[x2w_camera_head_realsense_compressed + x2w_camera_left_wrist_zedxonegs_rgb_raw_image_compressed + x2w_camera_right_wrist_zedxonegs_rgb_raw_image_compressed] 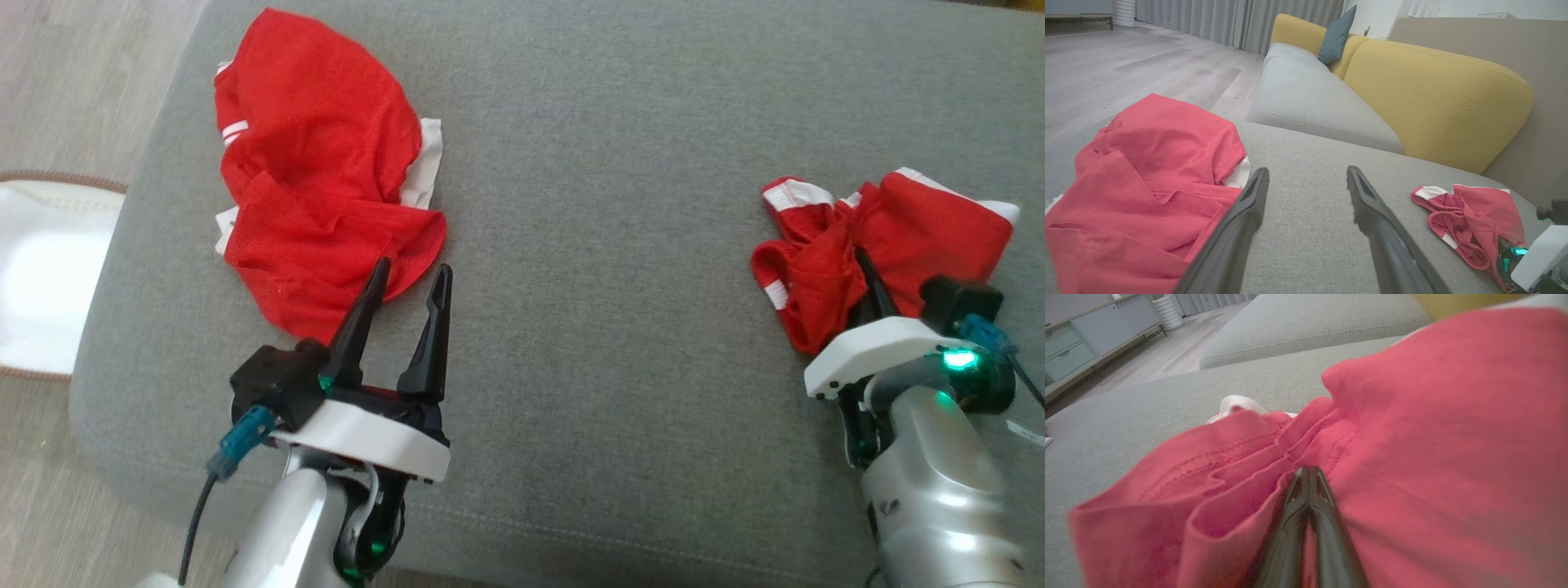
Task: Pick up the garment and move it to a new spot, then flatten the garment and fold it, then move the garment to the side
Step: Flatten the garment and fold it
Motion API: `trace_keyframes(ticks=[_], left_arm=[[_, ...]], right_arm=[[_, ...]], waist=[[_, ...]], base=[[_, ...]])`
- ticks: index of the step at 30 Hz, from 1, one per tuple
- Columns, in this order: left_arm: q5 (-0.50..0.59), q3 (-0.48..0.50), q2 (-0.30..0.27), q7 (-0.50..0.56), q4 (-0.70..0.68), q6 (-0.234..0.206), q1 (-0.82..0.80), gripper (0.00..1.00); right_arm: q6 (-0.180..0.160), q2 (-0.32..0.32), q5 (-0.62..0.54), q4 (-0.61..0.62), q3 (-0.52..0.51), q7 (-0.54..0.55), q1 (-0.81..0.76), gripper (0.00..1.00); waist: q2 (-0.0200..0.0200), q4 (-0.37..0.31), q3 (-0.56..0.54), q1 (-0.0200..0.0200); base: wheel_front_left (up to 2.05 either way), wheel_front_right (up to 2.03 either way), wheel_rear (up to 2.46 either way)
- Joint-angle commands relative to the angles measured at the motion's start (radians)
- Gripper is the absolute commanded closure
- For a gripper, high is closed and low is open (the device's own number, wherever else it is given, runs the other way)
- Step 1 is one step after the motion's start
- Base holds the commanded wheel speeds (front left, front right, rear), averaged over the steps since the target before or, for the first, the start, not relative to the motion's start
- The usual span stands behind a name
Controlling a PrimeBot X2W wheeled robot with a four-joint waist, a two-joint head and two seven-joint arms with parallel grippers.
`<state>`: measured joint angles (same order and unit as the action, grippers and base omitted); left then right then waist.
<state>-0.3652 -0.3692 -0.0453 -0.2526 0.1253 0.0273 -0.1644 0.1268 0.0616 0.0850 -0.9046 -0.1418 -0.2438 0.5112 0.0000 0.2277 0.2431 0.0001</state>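
Two crumpled red garments with white trim lie on the grey cushion (612, 204). The larger garment (318, 180) sits at the far left, also seen as a red heap (1147, 171) in the left wrist view. My left gripper (412, 268) stands open at its near right edge, its left finger over the cloth's hem and nothing between the fingers (1249, 204). The smaller garment (898, 237) lies bunched at the right. My right gripper (861, 255) is shut on a fold of it, the closed tips (1309, 473) pinching the red cloth (1412, 416).
The cushion's left edge drops to a wooden floor with a white rug (41, 269). Behind the seat rise a yellow sofa back (1433, 94) and a teal pillow (1336, 36). A pale cabinet (1077, 347) stands far off. Bare grey cushion lies between the two garments.
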Motion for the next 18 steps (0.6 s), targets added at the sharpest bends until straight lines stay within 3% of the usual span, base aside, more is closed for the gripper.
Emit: trace_keyframes(ticks=[1,8,17,18], left_arm=[[-0.002,0.036,-0.005,-0.009,-0.029,0.001,-0.035,0.00],[0.008,0.047,-0.005,-0.009,-0.026,-0.003,-0.018,0.00],[0.018,0.063,-0.005,-0.009,-0.052,-0.016,0.017,0.00],[0.018,0.063,-0.005,-0.009,-0.055,-0.016,0.019,0.00]], right_arm=[[0.004,-0.011,0.001,0.000,0.032,-0.005,0.021,1.00],[0.004,-0.011,0.044,0.070,0.068,-0.017,0.014,1.00],[0.004,-0.011,0.061,0.347,0.089,-0.011,-0.141,1.00],[0.004,-0.011,0.052,0.379,0.086,-0.008,-0.161,0.69]], waist=[[0.0000,-0.009,-0.010,-0.0001],[0.0000,-0.059,-0.070,-0.0001],[0.0000,-0.139,-0.160,-0.0001],[0.0000,-0.145,-0.165,-0.0001]], base=[[0.00,0.00,0.00],[0.00,0.00,0.00],[0.00,0.00,0.00],[0.00,0.00,0.00]])
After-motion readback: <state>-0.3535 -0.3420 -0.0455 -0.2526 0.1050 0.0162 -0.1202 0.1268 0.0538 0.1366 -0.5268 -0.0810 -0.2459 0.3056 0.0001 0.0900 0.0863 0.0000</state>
